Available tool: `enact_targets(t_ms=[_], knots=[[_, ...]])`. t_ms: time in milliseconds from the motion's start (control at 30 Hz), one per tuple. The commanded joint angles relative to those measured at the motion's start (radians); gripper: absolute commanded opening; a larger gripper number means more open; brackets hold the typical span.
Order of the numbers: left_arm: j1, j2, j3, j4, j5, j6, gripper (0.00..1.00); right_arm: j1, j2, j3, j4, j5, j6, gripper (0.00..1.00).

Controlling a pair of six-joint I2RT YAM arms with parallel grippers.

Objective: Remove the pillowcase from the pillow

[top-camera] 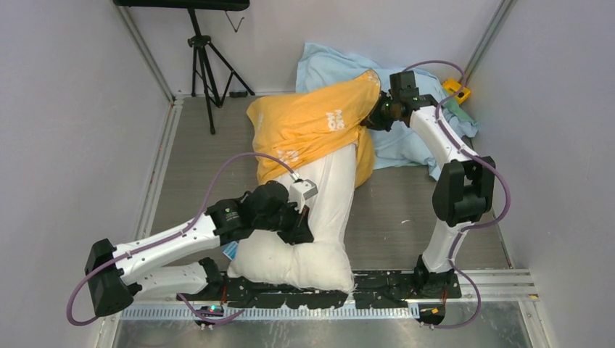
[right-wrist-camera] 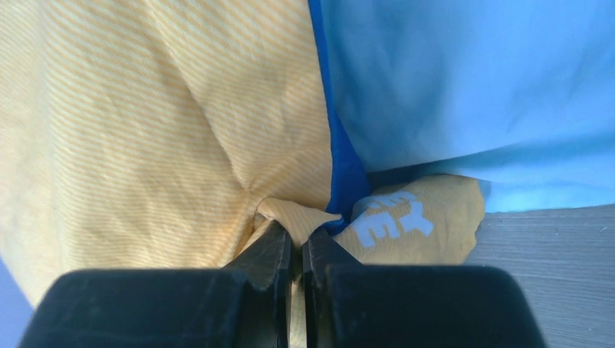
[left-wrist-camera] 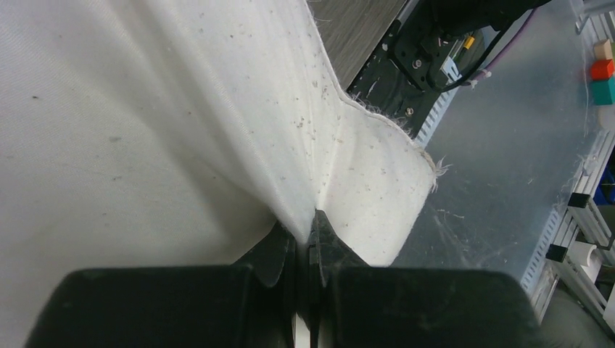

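The pillow (top-camera: 319, 254) lies with its near end against the 2 arm bases, and that end is bare, white and speckled. The left gripper (left-wrist-camera: 308, 226) is clenched on a fold of the pillow's white fabric, close to a frayed corner. The pillow's far half sits inside the orange-yellow pillowcase (top-camera: 308, 123), which is bunched up at that end. At the pillow's far right, the right gripper (right-wrist-camera: 294, 235) is clamped on a pinch of pillowcase just beside its blue edging. A pale blue cloth (top-camera: 410, 145) lies beyond the pillow, to its right.
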Motion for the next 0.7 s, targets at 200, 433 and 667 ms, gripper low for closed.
enact_targets(t_ms=[200, 433, 667], knots=[[-0.038, 0.024, 0.092, -0.066, 0.215, 0.007, 0.0, -0.089, 0.054, 0.345, 0.291, 0.05, 0.008, 0.01], [-0.024, 0.128, 0.219, 0.225, 0.001, -0.083, 0.0, -0.09, 0.043, 0.431, 0.263, -0.24, 0.005, 0.67], [0.0, 0.395, 0.497, 0.287, 0.0, -0.111, 0.19, -0.089, -0.215, 0.165, 0.203, -0.223, -0.047, 0.86]])
